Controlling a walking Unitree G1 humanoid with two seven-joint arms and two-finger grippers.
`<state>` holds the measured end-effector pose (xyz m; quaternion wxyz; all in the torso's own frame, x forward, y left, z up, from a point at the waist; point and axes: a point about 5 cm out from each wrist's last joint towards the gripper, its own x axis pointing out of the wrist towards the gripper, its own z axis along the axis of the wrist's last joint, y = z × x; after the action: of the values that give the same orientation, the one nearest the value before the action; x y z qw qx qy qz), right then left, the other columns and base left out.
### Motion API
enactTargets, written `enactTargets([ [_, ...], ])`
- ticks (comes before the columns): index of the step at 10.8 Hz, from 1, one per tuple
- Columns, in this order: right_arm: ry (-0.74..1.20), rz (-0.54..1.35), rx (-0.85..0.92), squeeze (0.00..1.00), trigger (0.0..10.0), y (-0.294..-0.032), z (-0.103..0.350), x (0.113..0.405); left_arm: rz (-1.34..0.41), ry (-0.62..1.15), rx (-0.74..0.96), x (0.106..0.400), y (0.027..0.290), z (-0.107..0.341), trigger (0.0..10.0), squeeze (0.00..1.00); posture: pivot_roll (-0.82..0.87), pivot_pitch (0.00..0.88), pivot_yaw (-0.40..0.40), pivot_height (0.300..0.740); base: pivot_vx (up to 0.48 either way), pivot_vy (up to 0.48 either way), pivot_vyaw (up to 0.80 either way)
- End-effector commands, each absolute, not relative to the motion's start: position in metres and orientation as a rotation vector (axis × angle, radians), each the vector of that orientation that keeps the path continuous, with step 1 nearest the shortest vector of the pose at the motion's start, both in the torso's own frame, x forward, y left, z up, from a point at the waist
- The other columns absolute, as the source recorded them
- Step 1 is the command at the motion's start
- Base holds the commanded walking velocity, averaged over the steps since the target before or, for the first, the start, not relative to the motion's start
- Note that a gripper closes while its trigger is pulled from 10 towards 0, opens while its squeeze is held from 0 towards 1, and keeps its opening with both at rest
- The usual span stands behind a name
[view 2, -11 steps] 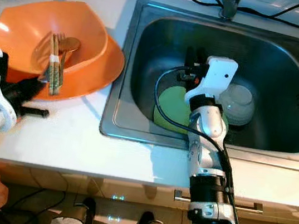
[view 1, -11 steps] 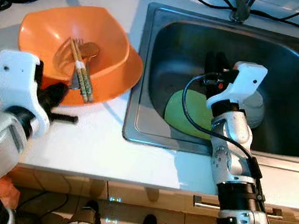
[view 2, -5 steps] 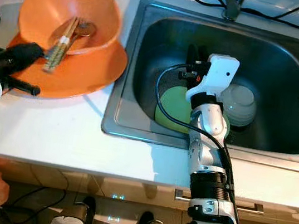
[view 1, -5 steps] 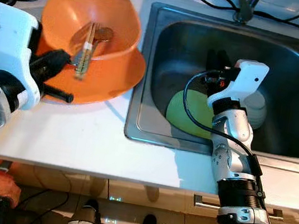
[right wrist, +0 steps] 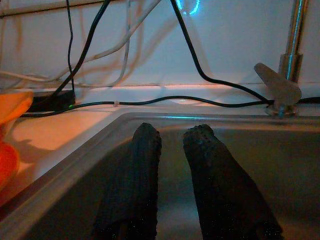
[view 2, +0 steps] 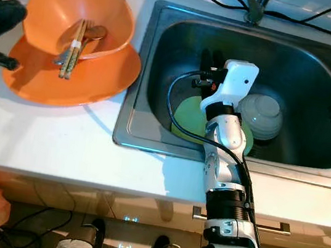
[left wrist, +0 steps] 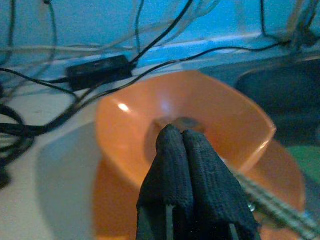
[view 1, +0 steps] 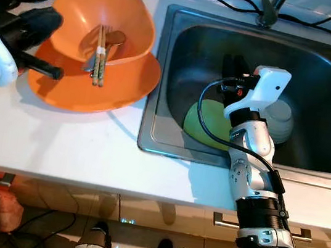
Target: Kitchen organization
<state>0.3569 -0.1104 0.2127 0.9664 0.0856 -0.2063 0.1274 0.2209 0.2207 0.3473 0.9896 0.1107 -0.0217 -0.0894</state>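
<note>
Left gripper [left wrist: 182,145] closed, empty, beside the orange bowl [view 1: 102,24]; right gripper [right wrist: 172,150] slightly open above the sink [view 1: 159,85]. Bowl looks light, slick; grip its rim.

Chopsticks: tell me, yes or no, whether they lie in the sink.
No, the chopsticks rest inside the orange bowl on the counter, left of the sink.

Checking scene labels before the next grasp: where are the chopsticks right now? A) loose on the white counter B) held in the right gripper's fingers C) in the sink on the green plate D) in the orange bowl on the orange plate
D: the chopsticks lie inside the orange bowl, which sits on the orange plate left of the sink.
</note>
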Motion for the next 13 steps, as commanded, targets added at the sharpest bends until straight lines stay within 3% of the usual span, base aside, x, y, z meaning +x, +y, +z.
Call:
enactTargets([
  [1, -0.361, 0.248, 0.209, 0.0, 10.0, -0.111, 0.194, 0.356, -0.179, -0.089, 0.273, 0.216, 0.225, 0.361, 10.0, 0.0, 0.33, 0.229, -0.066, 0.74, 0.0, 0.0, 0.0],
  [3, -0.362, 0.249, 0.213, 0.0, 10.0, -0.109, 0.194, 0.356, -0.007, -0.255, 0.297, 0.226, 0.244, 0.377, 10.0, 0.0, 0.31, 0.211, -0.059, 0.74, 0.0, 0.0, 0.0],
  [4, -0.377, 0.242, 0.21, 0.0, 10.0, -0.11, 0.196, 0.356, 0.007, -0.343, 0.204, 0.237, 0.245, 0.368, 10.0, 0.0, 0.29, 0.203, -0.059, 0.74, 0.0, 0.0, 0.0],
  [5, -0.383, 0.231, 0.211, 0.0, 10.0, -0.114, 0.197, 0.355, 0.001, -0.369, 0.215, 0.244, 0.243, 0.361, 10.0, 0.0, 0.28, 0.202, -0.056, 0.74, 0.0, 0.0, 0.0],
  [6, -0.389, 0.209, 0.206, 0.0, 10.0, -0.12, 0.197, 0.354, 0.008, -0.374, 0.161, 0.269, 0.235, 0.328, 10.0, 0.0, 0.26, 0.201, -0.041, 0.74, 0.0, 0.0, 0.0],
  [8, -0.417, 0.185, 0.206, 0.0, 10.0, -0.127, 0.2, 0.352, -0.034, -0.447, -0.02, 0.288, 0.224, 0.307, 10.0, 0.0, 0.23, 0.201, -0.034, 0.74, 0.0, 0.0, 0.0],
  [13, -0.455, 0.145, 0.199, 0.0, 10.0, -0.142, 0.205, 0.35, -0.039, -0.696, -0.143, 0.307, 0.211, 0.327, 10.0, 0.0, 0.21, 0.182, -0.031, 0.74, 0.0, 0.0, 0.0],
])
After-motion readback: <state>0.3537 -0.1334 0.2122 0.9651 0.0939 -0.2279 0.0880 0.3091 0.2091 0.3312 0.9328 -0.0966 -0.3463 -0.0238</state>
